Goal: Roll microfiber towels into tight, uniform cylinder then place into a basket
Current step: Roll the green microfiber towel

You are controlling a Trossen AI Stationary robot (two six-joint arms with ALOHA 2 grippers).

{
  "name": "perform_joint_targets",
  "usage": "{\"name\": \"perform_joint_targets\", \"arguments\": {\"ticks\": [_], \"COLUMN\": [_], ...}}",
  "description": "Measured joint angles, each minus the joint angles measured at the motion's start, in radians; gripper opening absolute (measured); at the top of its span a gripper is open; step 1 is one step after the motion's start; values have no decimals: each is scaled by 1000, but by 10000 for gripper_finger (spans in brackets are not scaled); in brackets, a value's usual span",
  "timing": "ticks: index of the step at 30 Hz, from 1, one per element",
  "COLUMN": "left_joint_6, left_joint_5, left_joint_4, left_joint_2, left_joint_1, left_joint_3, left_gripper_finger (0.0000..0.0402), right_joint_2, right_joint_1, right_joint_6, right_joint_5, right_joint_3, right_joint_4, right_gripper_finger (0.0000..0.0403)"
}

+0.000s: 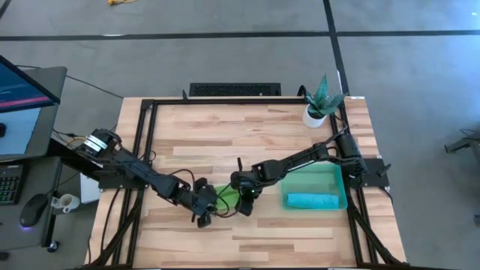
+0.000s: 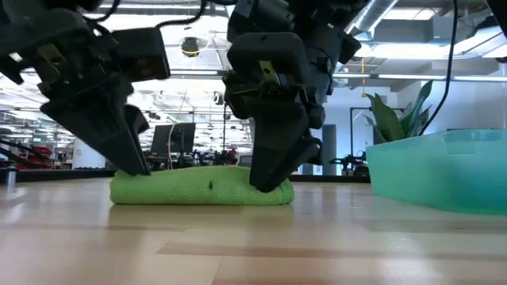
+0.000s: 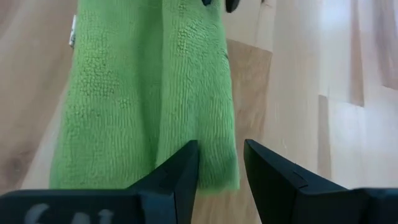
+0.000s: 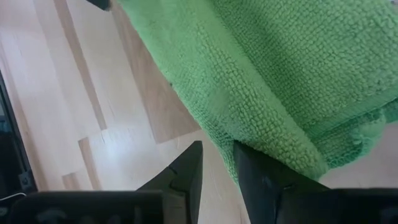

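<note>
At the near middle of the wooden table (image 1: 247, 127), the lime green towel (image 2: 202, 188) is seen lying as a low, flattened roll, with a gripper at each end. The left gripper (image 3: 221, 163) is lowered over one end of the roll; its fingers are held a little apart with the towel's edge in the gap between them, and it cannot be told whether the cloth is actually pinched. The right gripper (image 4: 216, 163) is set at the other end, its fingers likewise slightly parted over the towel's rim, with the grip equally unclear. Just beside the green towel, towards the right side of the table, the basket (image 1: 336, 169) is placed, and the blue towel (image 1: 313, 200) is laid inside it as a roll. Farther back, a potted plant (image 1: 321, 100) is stood at the far right corner.
</note>
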Motion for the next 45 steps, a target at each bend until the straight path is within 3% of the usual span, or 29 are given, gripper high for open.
{"name": "perform_joint_targets", "arguments": {"ticks": [8,16,23,30,45], "left_joint_6": [289,431,410,279,317], "left_joint_5": [-193,-140,-165,-64,-59], "left_joint_4": [131,357,350,223,172], "left_joint_2": [-41,81,130,127,126], "left_joint_1": [-43,-26,45,79,69], "left_joint_3": [0,1,3,6,6], "left_gripper_finger": [126,125,125,125,125], "right_joint_2": [0,1,2,2,2], "right_joint_1": [0,0,0,1,-1], "right_joint_6": [5,5,5,13,48], "right_joint_5": [-5,-5,-18,-18,-17], "right_joint_3": [-1,-1,-1,-1,-1], "right_joint_4": [-4,1,2,10,19], "right_gripper_finger": [120,120,120,120,120]}}
